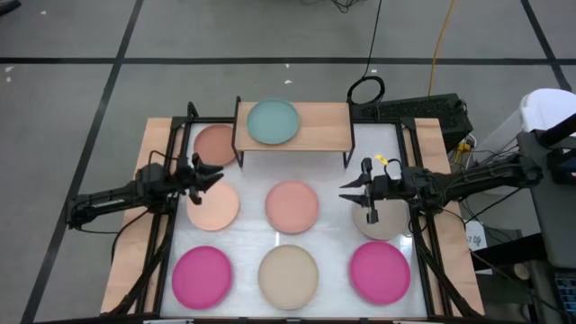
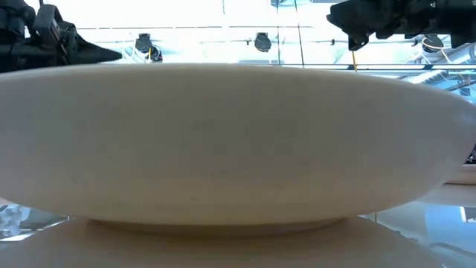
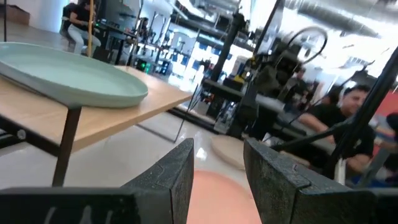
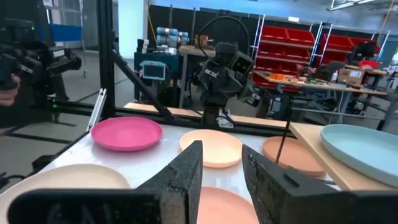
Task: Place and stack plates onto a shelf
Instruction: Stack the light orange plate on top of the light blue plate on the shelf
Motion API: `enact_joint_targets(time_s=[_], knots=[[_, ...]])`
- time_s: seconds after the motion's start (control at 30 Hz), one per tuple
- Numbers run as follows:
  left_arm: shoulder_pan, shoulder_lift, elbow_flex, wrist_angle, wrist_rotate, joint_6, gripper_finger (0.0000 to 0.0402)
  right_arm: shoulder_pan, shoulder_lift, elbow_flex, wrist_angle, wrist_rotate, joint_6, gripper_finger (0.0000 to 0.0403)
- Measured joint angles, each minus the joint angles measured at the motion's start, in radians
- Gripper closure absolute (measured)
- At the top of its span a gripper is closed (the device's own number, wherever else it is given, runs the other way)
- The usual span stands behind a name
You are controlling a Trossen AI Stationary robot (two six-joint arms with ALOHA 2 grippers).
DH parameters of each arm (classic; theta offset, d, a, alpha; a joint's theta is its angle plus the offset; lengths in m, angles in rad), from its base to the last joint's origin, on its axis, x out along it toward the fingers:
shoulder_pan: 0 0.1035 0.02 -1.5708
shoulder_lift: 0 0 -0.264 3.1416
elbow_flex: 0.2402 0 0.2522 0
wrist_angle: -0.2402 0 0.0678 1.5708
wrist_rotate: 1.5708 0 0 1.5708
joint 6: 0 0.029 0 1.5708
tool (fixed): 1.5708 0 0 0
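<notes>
One pale teal plate [image 1: 273, 121] sits on the shelf [image 1: 315, 121] at the tabletop's [image 1: 155, 144] far edge; seven lie below. Both end effectors — left [image 1: 219, 175], right [image 1: 346, 194] — hover empty, fingers apart. Risk: shallow rims slipping free, or a carried plate striking the shelf edge.

Off the table I've got a black cable [image 1: 371, 54] running down the grey floor into a loop behind the table, plus a yellow cable [image 1: 438, 40] next to it. There's a black keyboard-looking thing [image 1: 423, 110] at the back right corner. Out in the room I can see red shelving [image 4: 298, 43] stuffed with bins, a workbench [image 4: 329, 79] with clutter on it, and a person in a dark shirt [image 3: 339, 127] sitting off to one side. Another seated person [image 3: 78, 22] is farther back.
</notes>
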Motion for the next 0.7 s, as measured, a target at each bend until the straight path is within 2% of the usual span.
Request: enact_joint_targets(time_s=[0.1,0.23,0.5,0.7], knots=[[0.000,0.000,0.000,0.077,-0.007,-0.049,0.0257,0.000,0.000,0.000,0.002,0.000,0.002,0.0305],[0.000,-0.001,0.000,0.170,-0.007,-0.040,0.0257,0.000,0.000,0.000,-0.001,0.000,0.009,0.0305],[0.000,-0.001,0.000,0.183,-0.007,-0.036,0.0257,0.000,0.000,0.000,-0.012,0.000,0.038,0.0305],[0.000,-0.001,0.004,0.192,-0.015,0.028,0.0257,0.000,0.000,0.000,-0.013,0.000,0.038,0.0305]])
